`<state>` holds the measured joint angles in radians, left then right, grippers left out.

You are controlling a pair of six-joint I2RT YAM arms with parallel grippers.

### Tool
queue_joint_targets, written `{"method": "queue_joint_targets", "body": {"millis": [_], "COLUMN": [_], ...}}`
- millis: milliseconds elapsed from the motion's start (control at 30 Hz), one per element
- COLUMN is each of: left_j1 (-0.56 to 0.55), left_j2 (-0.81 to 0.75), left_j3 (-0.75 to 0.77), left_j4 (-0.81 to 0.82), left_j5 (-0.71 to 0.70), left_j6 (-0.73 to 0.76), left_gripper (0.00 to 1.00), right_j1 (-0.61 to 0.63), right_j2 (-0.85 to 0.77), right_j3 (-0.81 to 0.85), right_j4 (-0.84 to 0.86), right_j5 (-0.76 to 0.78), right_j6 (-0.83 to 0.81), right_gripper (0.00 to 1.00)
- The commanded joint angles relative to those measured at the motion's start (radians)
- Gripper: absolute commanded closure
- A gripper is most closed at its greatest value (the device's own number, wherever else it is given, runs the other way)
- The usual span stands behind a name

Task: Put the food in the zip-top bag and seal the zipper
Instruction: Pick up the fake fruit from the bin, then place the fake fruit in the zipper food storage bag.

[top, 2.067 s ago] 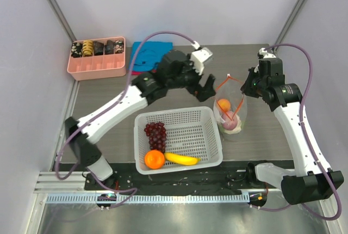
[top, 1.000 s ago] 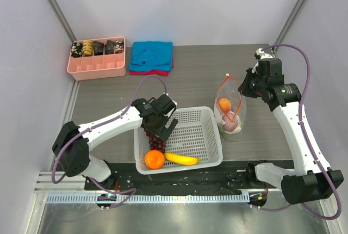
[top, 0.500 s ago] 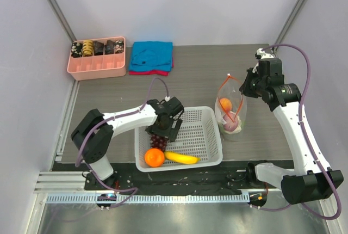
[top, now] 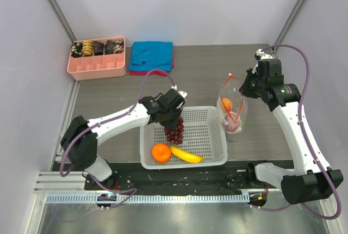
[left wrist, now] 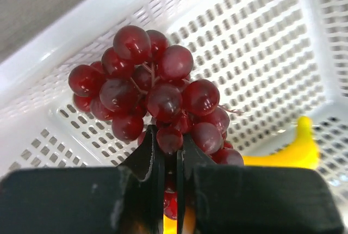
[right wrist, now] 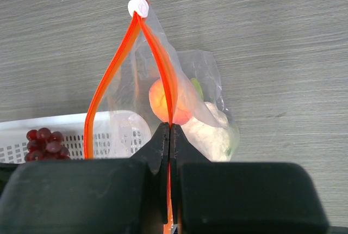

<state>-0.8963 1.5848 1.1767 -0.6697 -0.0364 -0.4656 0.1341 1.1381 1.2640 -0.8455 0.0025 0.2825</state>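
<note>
Right at the left gripper (left wrist: 169, 149), the two fingers are pinched on the stem end of the dark red grapes (left wrist: 157, 98), a tight glossy bunch hanging from the tips over the left half of the white mesh basket (top: 212, 139). Below it, on the basket floor, lie the orange (top: 161, 152) and the yellow banana (top: 186, 155), just beside each other near the front wall. The right gripper (right wrist: 169, 135) is pressed shut on the orange-red zipper (right wrist: 163, 76), holding the mouth of the zip-top bag (top: 232, 115) up and parted in a narrow loop, with a small white slider (right wrist: 139, 7) at its far end. The crinkly clear bag stands on the grey table (top: 201, 81) just right of the basket, and through the plastic show a peach (right wrist: 163, 103) and pale cauliflower (right wrist: 211, 128). Well apart at the back left sit a pink tray (top: 97, 66) with dark items and a folded blue cloth (top: 151, 55)
</note>
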Motion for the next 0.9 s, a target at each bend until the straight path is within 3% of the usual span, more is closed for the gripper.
{"method": "queue_joint_targets", "body": {"millis": [0, 200, 333, 400, 533, 667, 867], "left_j1": [-0.007, -0.019, -0.021, -0.029, -0.038, -0.039, -0.032], "left_j2": [-0.133, -0.187, -0.164, -0.146, -0.036, 0.074, 0.222], "left_j3": [0.078, 0.28, 0.4, 0.441, 0.537, 0.573, 0.633], "left_j4": [0.033, 0.099, 0.284, 0.353, 0.401, 0.644, 0.875], "left_j5": [0.032, 0.088, 0.353, 0.504, 0.66, 0.821, 0.886], "left_j6": [0.021, 0.077, 0.18, 0.154, 0.069, -0.084, -0.376], "left_gripper": [1.0, 1.0, 1.0, 1.0, 1.0, 1.0, 1.0], "right_j1": [-0.004, -0.004, -0.002, -0.004, -0.004, -0.005, -0.008], "right_j2": [-0.018, -0.021, -0.02, -0.023, -0.021, -0.031, -0.066], "right_j3": [0.0, -0.003, 0.001, 0.005, 0.018, 0.006, -0.021], "right_j4": [0.028, 0.028, 0.025, 0.025, 0.013, 0.011, 0.019], "right_j5": [0.01, -0.024, -0.052, -0.047, 0.032, 0.036, -0.025], "right_j6": [-0.016, -0.017, -0.02, -0.023, -0.022, -0.026, -0.029], "right_gripper": [0.99, 0.99, 0.99, 0.99, 0.99, 0.99, 0.99]}}
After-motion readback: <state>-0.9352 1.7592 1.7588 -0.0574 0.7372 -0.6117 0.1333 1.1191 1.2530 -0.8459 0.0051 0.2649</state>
